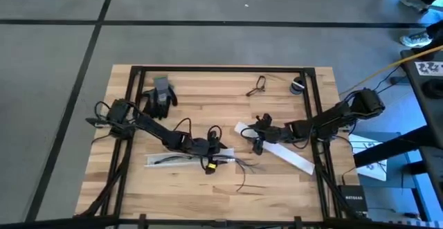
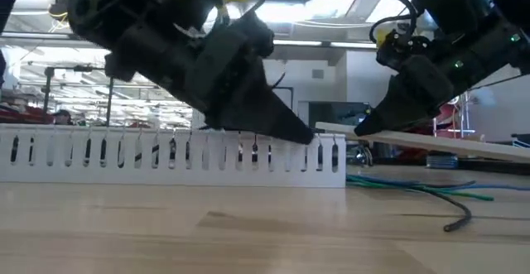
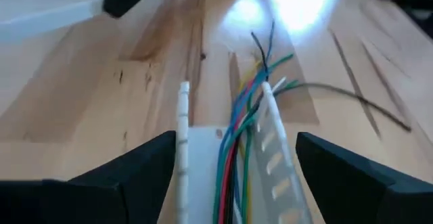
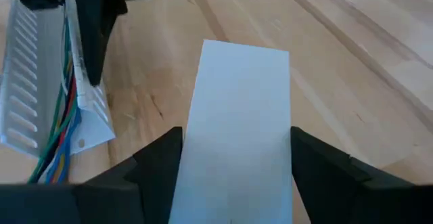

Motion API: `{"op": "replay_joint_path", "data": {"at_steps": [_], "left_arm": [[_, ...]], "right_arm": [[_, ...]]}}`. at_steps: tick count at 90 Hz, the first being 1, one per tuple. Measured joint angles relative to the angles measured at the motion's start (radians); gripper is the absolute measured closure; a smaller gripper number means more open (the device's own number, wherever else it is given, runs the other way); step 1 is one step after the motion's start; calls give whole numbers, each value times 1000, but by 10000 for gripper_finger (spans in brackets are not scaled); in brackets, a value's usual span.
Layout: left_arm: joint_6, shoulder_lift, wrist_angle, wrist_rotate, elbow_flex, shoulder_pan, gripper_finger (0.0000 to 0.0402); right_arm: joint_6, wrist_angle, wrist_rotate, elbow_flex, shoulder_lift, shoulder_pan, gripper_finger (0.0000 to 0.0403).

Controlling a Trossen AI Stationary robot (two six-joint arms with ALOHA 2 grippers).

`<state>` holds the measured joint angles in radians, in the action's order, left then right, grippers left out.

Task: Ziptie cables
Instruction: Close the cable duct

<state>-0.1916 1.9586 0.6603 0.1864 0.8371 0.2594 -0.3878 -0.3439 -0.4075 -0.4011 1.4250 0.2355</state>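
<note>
Left gripper (image 3: pixel 233 176) is seen low over the near-centre of the wooden table (image 1: pixel 208 90), fingers spread wide to either side of the right end of a white slotted cable duct (image 1: pixel 173 161). The cables (image 3: pixel 237 132), a coloured and dark bunch, are laid inside the duct and splay out of its right end onto the table, one dark strand curving away nearer. Right gripper (image 4: pixel 233 176) is placed right of centre, fingers astride one end of a flat white strip (image 4: pixel 240 109); whether it is pinched cannot be told. A black glove (image 1: pixel 159 94) is noted far left
</note>
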Motion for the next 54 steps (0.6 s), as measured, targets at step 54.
{"op": "replay_joint_path", "data": {"at_steps": [54], "left_arm": [[28,61,-7,12,54,-1,191]], "right_arm": [[22,-18,109,-3,0,0,173]]}}
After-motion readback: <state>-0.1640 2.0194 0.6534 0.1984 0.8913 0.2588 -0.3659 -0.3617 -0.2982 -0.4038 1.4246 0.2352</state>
